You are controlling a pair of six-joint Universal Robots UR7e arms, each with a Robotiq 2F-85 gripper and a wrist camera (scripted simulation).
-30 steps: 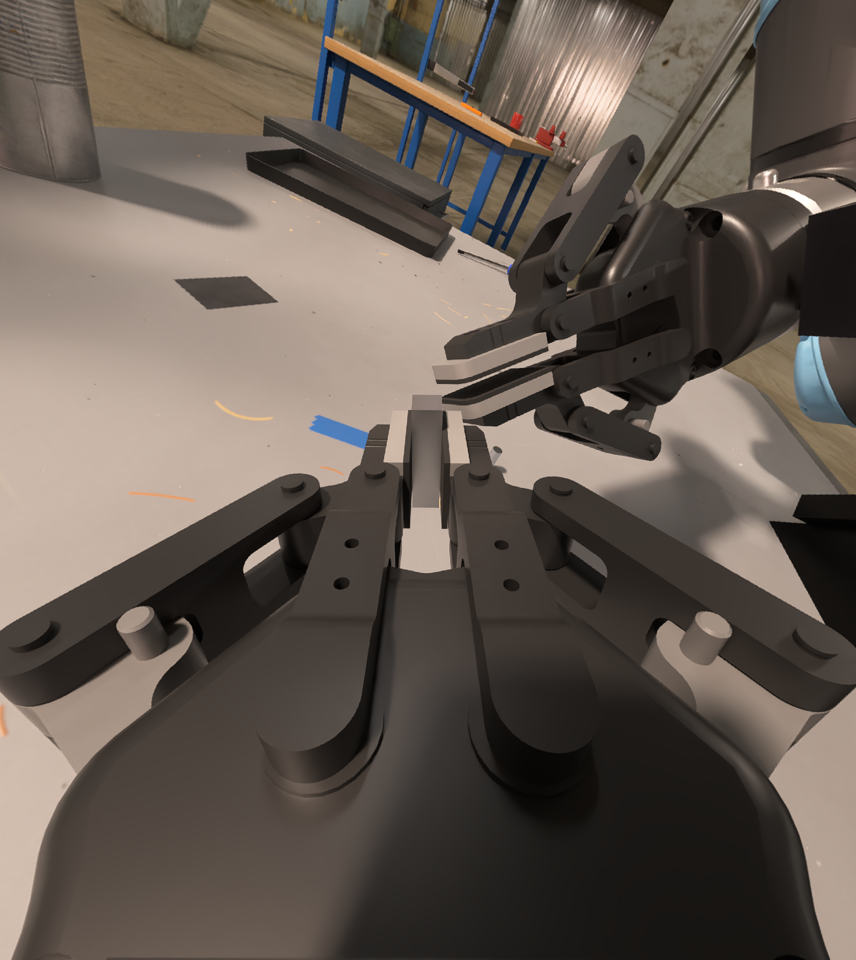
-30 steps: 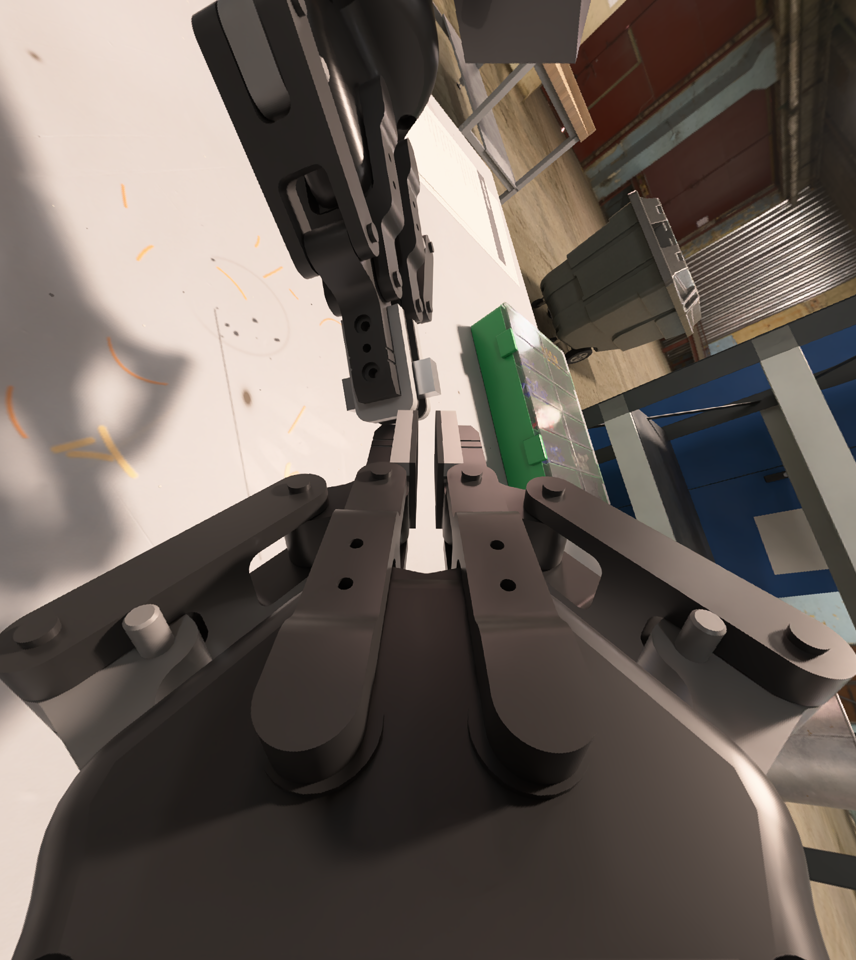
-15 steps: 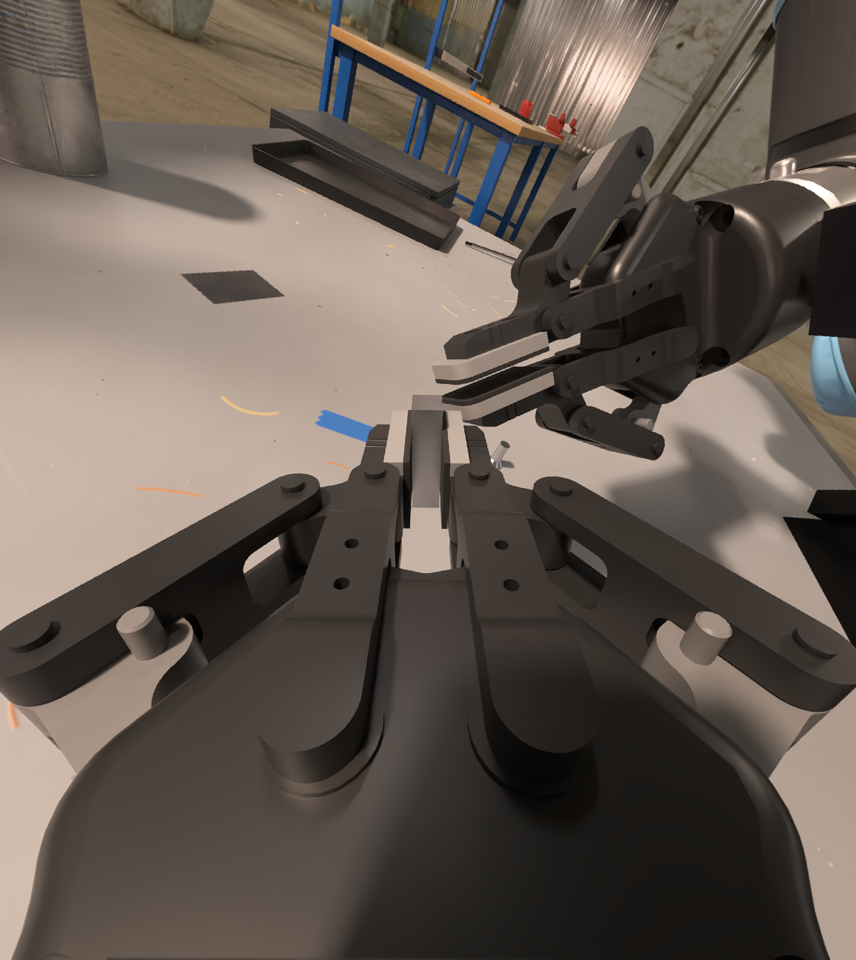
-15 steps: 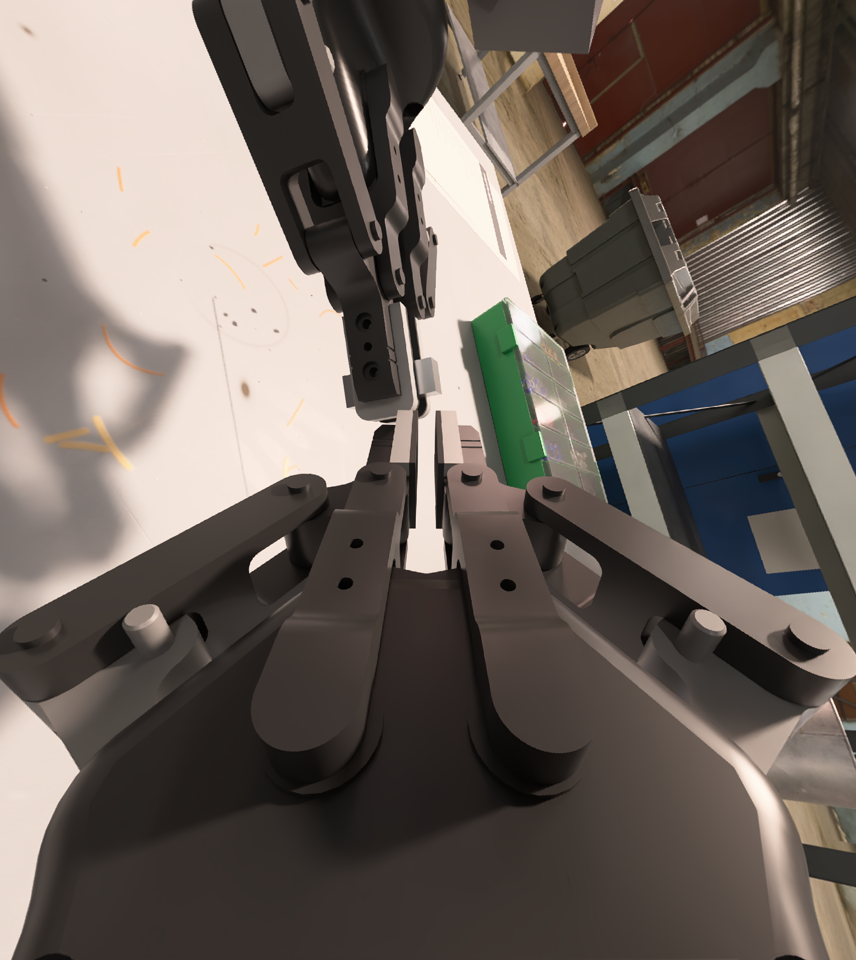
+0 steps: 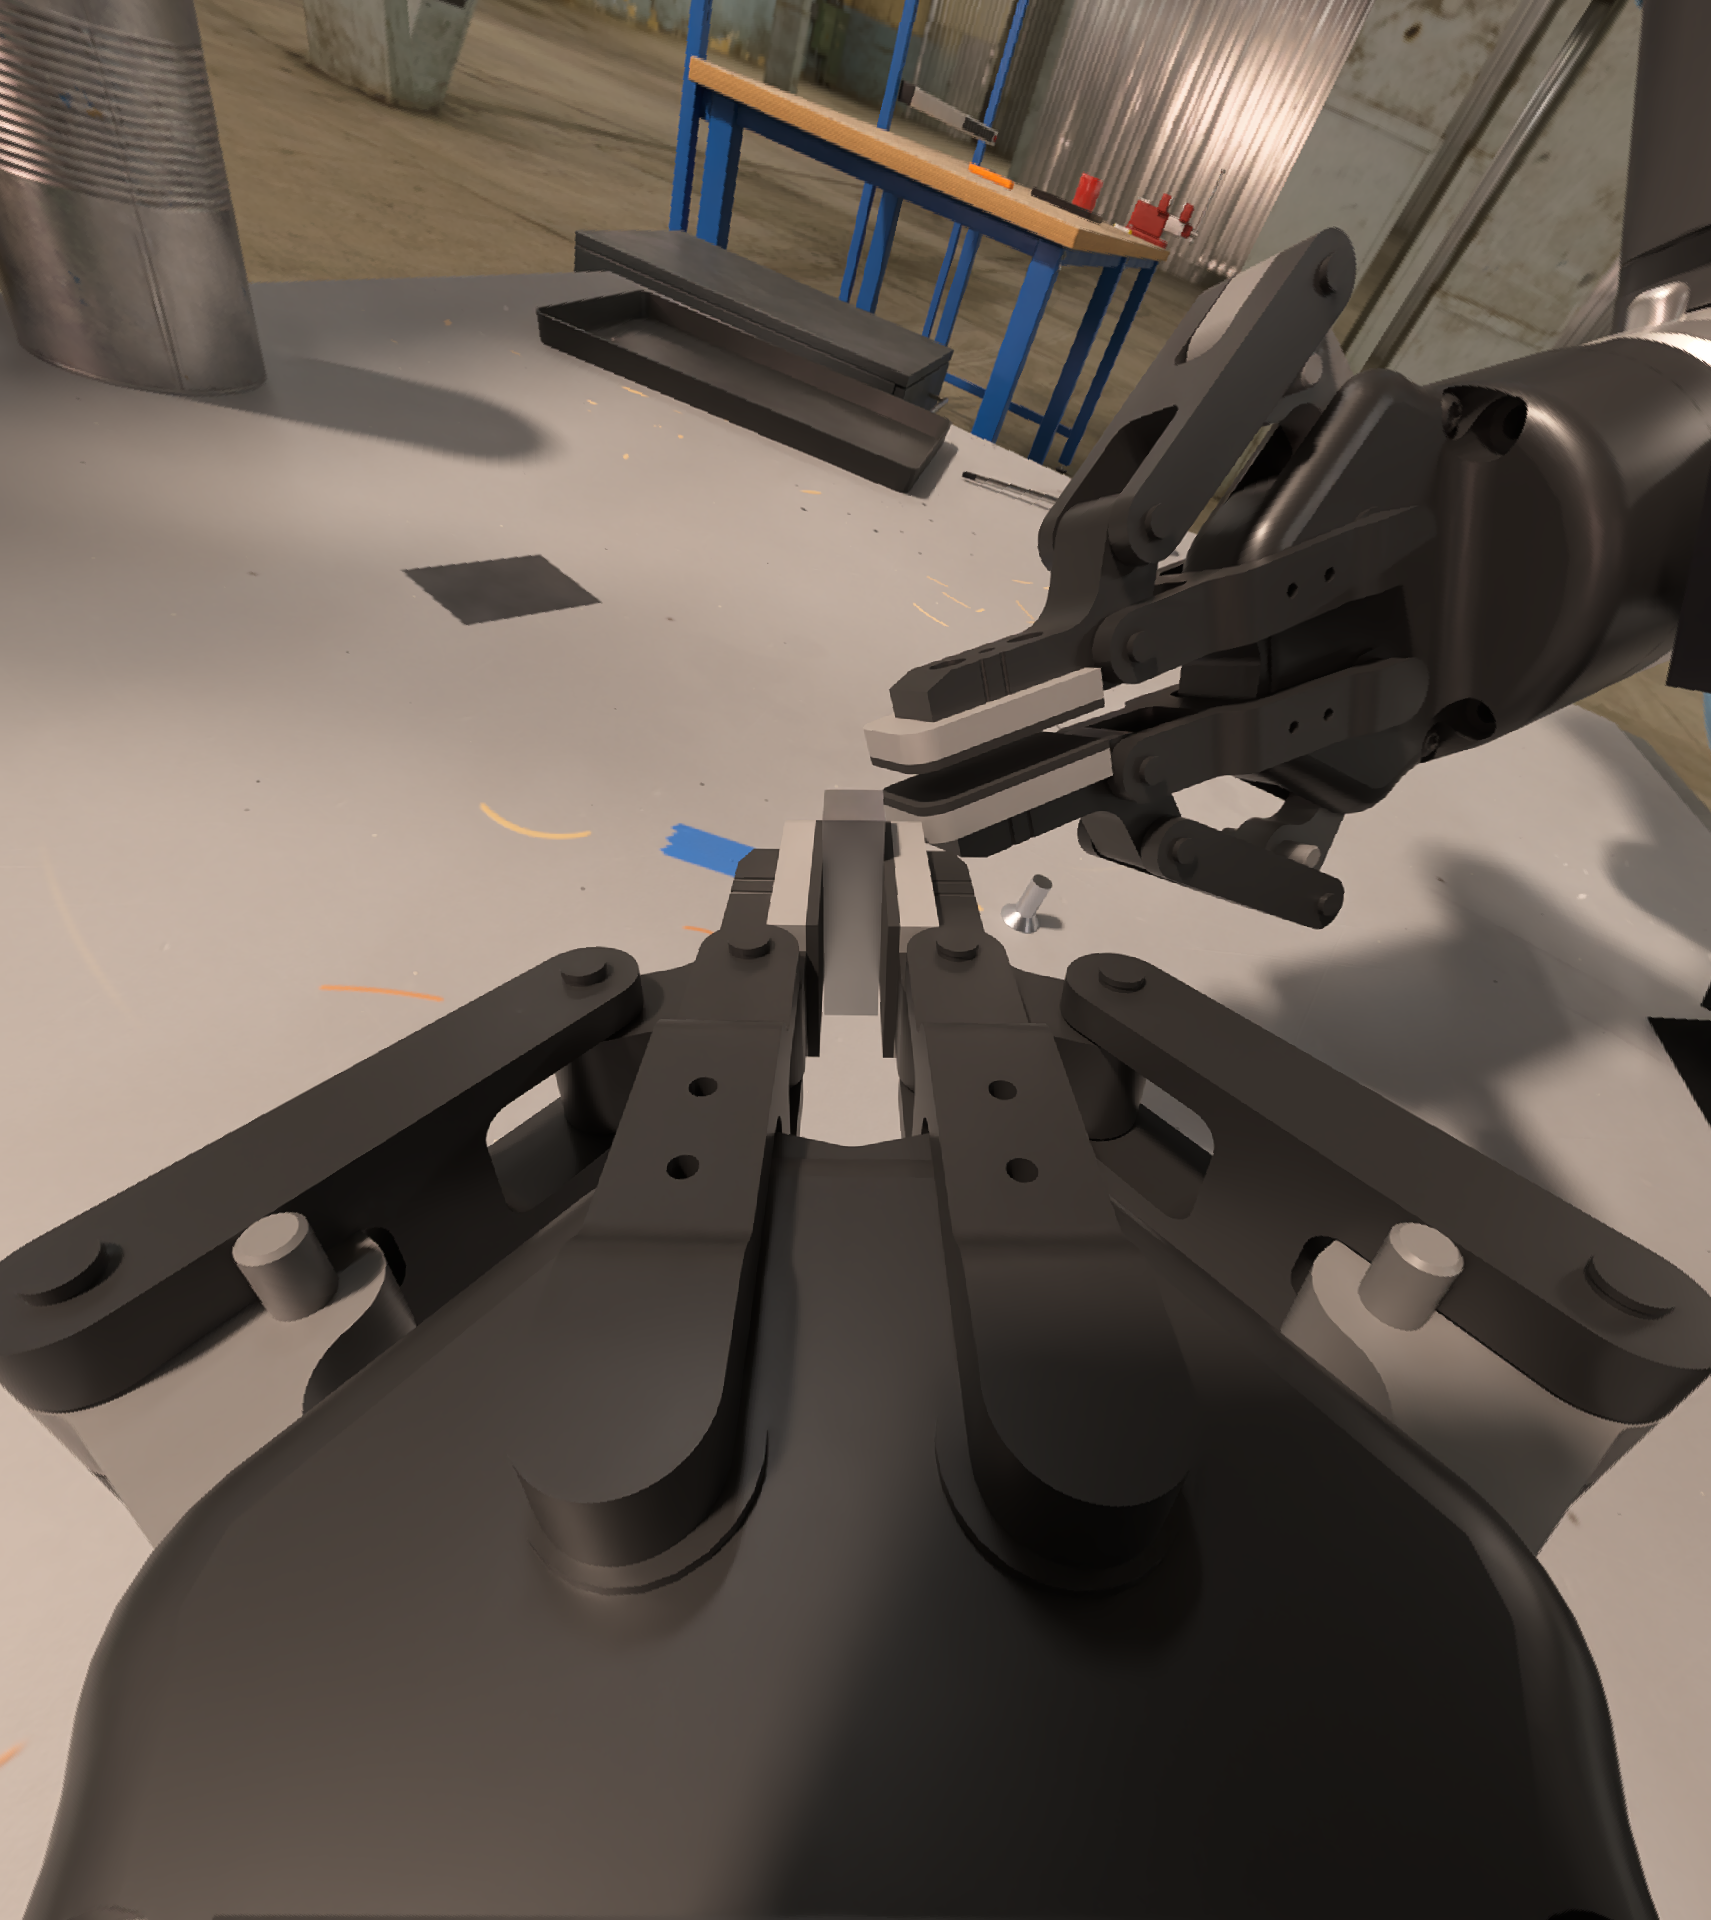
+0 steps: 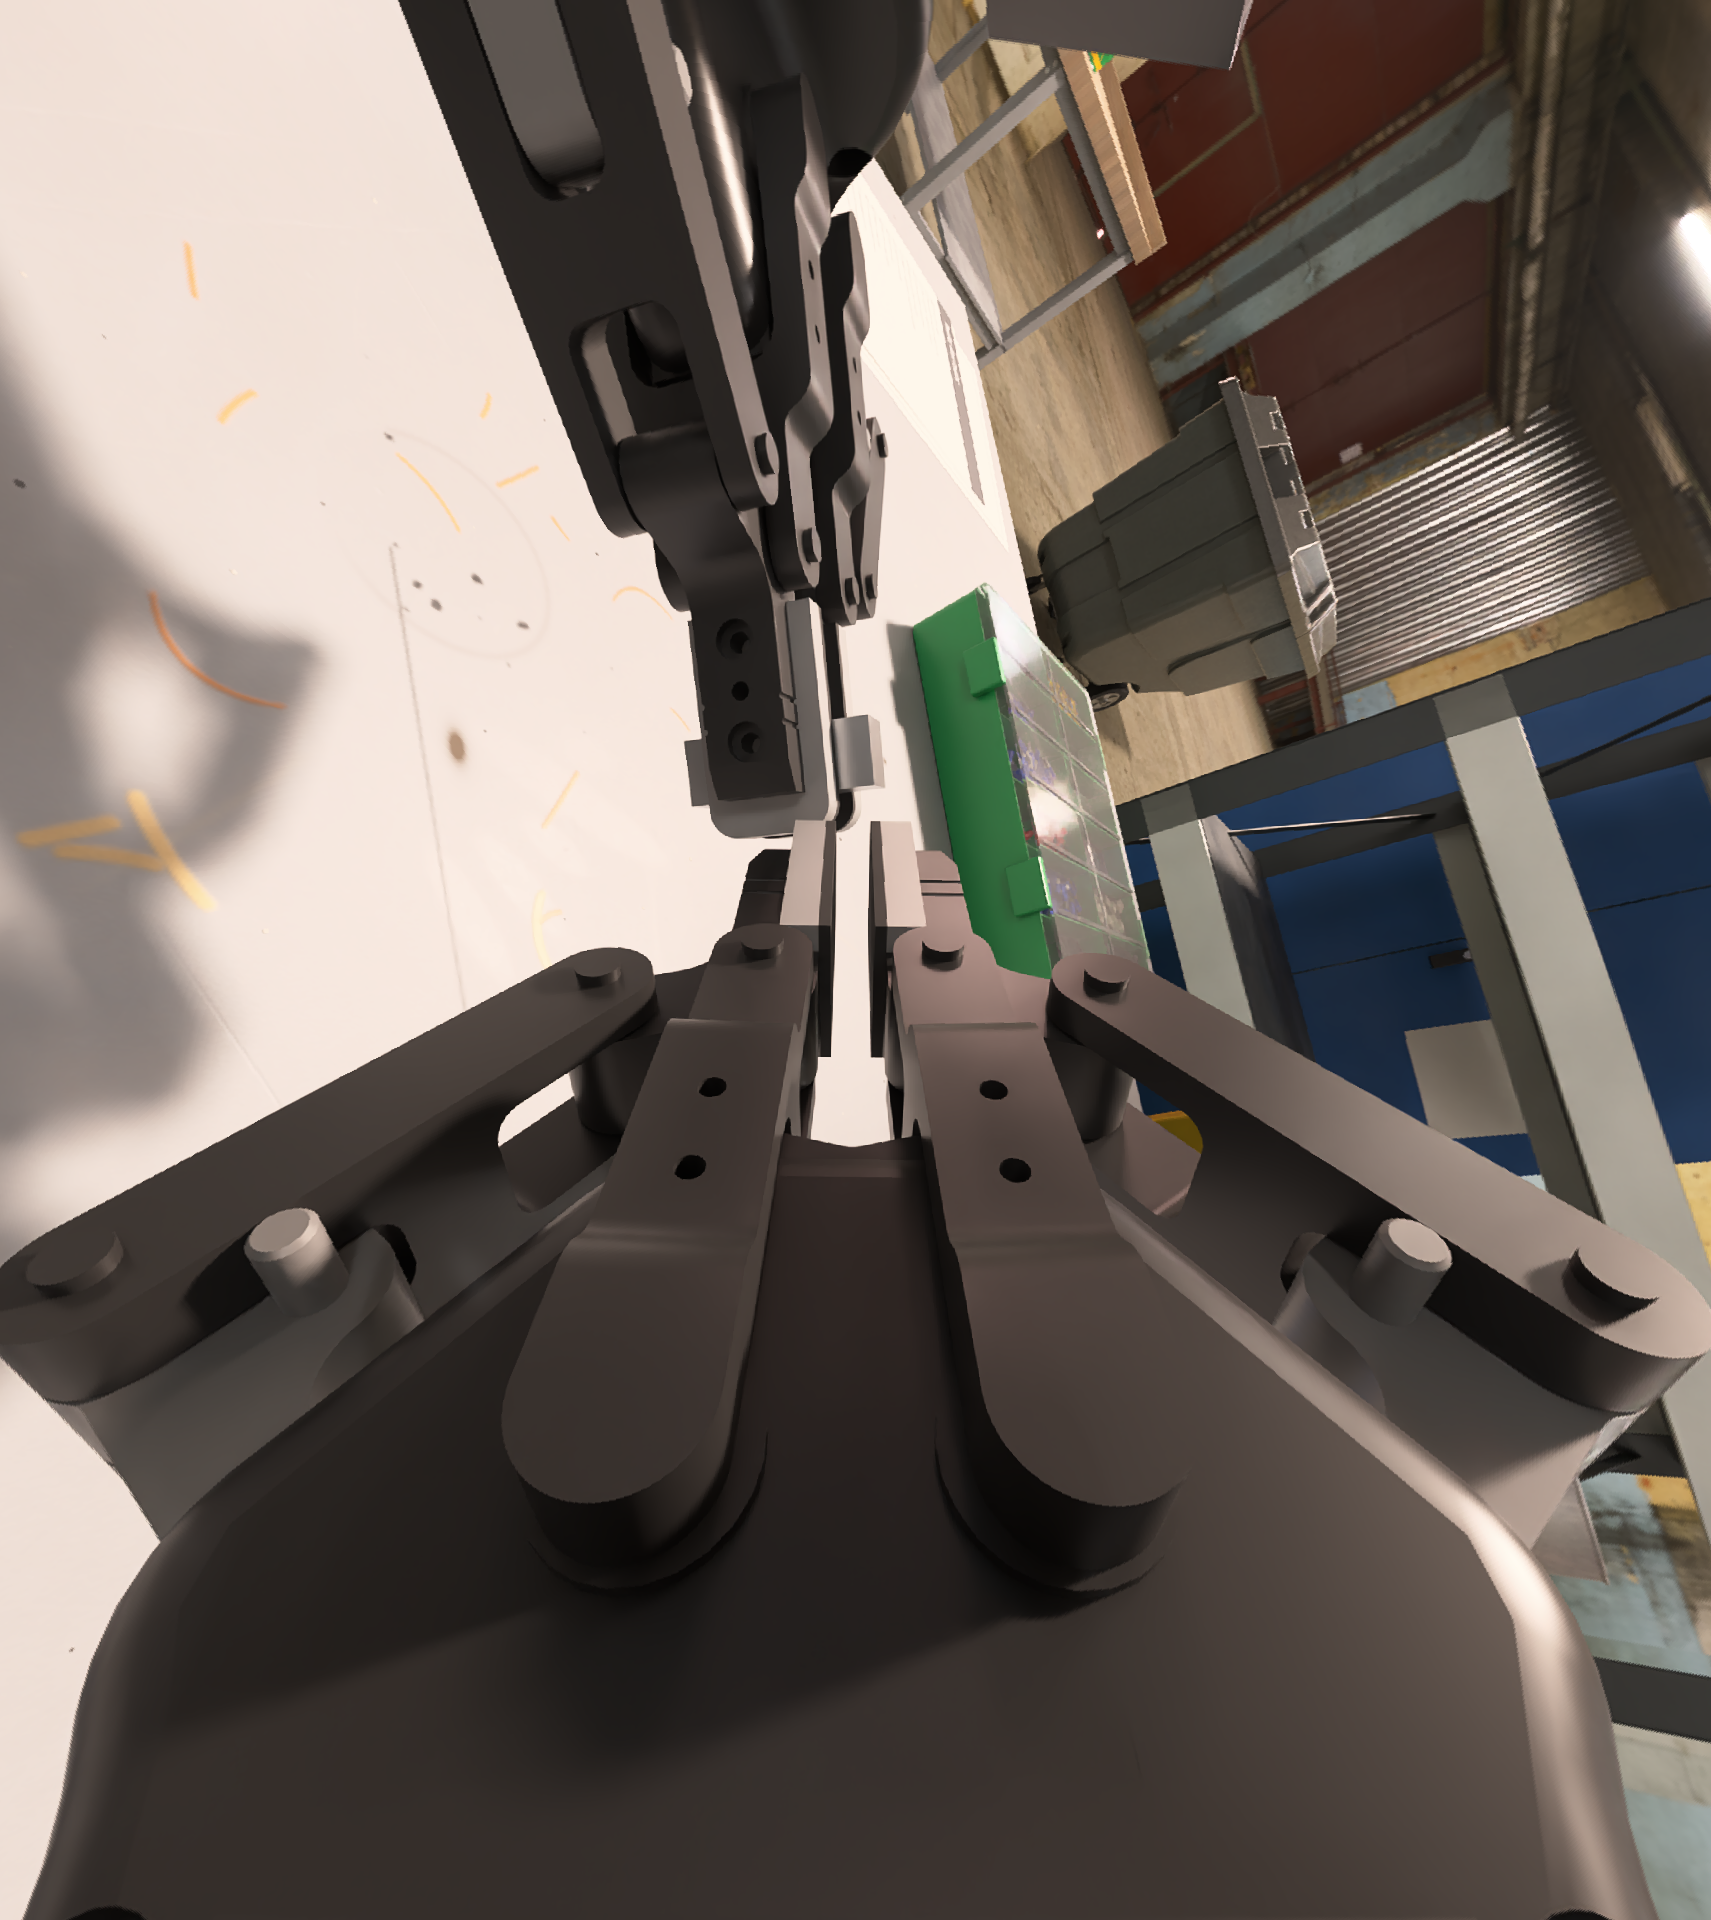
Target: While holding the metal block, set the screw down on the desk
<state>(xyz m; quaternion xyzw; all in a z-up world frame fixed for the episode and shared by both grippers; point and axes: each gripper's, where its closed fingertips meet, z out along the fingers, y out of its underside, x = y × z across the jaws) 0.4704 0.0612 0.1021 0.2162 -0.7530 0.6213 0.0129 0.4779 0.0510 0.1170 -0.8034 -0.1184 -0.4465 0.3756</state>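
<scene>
Resting on the grey table (image 5: 207, 727), head down and shank tilted up, the small silver screw (image 5: 1027, 904) looks already set down, so the step seems finished. The left gripper (image 5: 851, 883) is clenched on the grey metal block (image 5: 849, 935); the right gripper (image 6: 851, 862), empty and slightly parted, hangs just above. Next, I judge, it should lift clear without nudging the screw.

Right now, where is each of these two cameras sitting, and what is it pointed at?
Left wrist view: on the left gripper, facing across the desk; its fingers clamp the metal block, the screw lying beyond.
Right wrist view: on the right gripper, facing the left gripper's tips and a green board.
Shared: both grippers, block, desk.
</scene>
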